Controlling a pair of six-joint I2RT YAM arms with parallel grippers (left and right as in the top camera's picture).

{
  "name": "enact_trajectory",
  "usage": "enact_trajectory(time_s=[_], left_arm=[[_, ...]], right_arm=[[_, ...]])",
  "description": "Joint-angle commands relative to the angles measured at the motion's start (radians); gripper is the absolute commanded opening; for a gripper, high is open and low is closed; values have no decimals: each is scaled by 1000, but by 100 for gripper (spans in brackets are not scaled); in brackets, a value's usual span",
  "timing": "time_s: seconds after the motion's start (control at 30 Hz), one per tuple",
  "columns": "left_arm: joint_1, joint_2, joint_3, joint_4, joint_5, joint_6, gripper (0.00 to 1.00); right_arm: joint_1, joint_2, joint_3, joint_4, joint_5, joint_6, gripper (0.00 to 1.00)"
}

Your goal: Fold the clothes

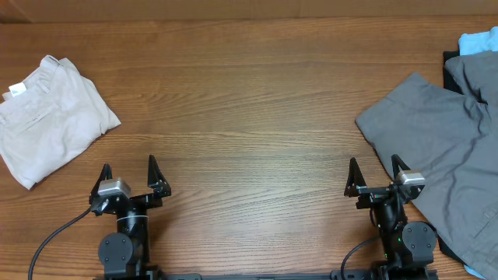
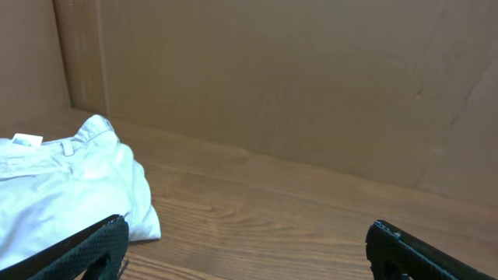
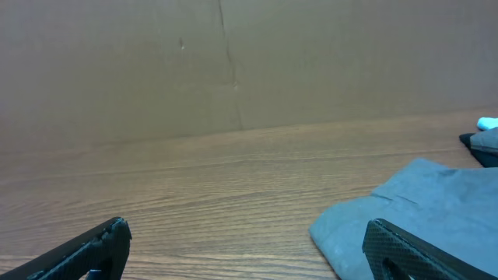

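Wood-grain counter (image 1: 249,93), plain brown board wall (image 2: 296,78) along the far edge. Beige shorts (image 1: 50,117) lie folded at far left. Grey garment (image 1: 443,148) sprawls right, light blue garment (image 1: 478,40) in the far-right corner. Left claw (image 1: 128,165) and right claw (image 1: 374,162) both released, near edge.

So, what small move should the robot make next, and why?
Probably the right pincer, open and empty, should reach to the near corner of the grey garment beside it. That garment lies spread and unfolded, while the beige shorts on the left already look folded.
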State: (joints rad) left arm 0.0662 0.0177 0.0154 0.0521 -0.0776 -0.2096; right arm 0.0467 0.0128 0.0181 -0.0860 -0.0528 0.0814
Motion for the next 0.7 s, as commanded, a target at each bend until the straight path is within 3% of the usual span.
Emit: enact_trajectory(time_s=[0.0,0.1,0.67], left_arm=[[-35,-14,-11,-19,-84,-4,100],[-40,-14,-10,-122,-35,1,100],[-40,-14,-10,-122,-8,11,100]], right_arm=[[4,-10,-10,6,-4,-4,100],[4,-10,-10,6,-4,-4,100],[4,-10,-10,6,-4,-4,100]])
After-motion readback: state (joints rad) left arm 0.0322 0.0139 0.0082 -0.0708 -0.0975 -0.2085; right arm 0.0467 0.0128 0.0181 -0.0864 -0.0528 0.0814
